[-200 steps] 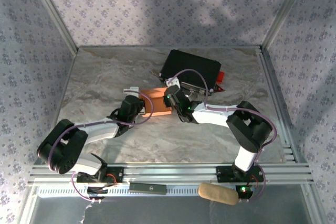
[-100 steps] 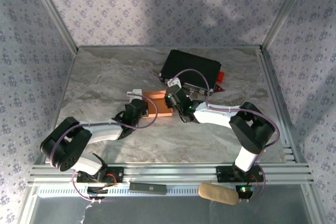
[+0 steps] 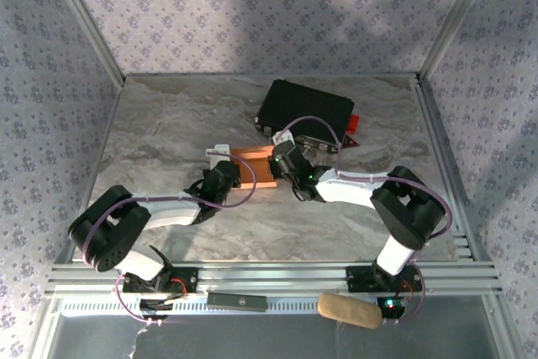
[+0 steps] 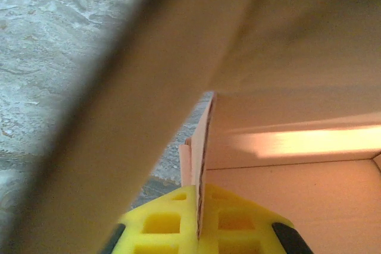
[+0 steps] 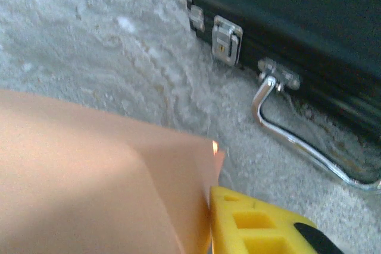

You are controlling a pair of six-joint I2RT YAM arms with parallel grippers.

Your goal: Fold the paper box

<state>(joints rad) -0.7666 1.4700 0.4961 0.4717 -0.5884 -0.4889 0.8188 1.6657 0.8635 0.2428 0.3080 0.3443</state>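
Note:
The salmon-pink paper box (image 3: 255, 166) sits mid-table as a shallow open tray between both arms. My left gripper (image 3: 227, 176) is at its left side. In the left wrist view the yellow fingers (image 4: 161, 224) are shut on the edge of an upright wall of the paper box (image 4: 286, 147), and a blurred flap crosses the foreground. My right gripper (image 3: 281, 162) is at the box's right end. In the right wrist view one yellow finger (image 5: 250, 227) presses against a pink panel of the paper box (image 5: 89, 171). That panel hides the other finger.
A black hard case (image 3: 304, 113) with metal latches and a wire handle (image 5: 297, 141) lies just behind the box, with a red piece (image 3: 354, 124) at its right end. The marble tabletop (image 3: 168, 115) is walled on three sides. A tan roll (image 3: 348, 310) lies on the front rail.
My left gripper has shifted right and nearer, staying on the box's left wall. The box has turned to lie more level, and the right gripper has moved slightly nearer with it.

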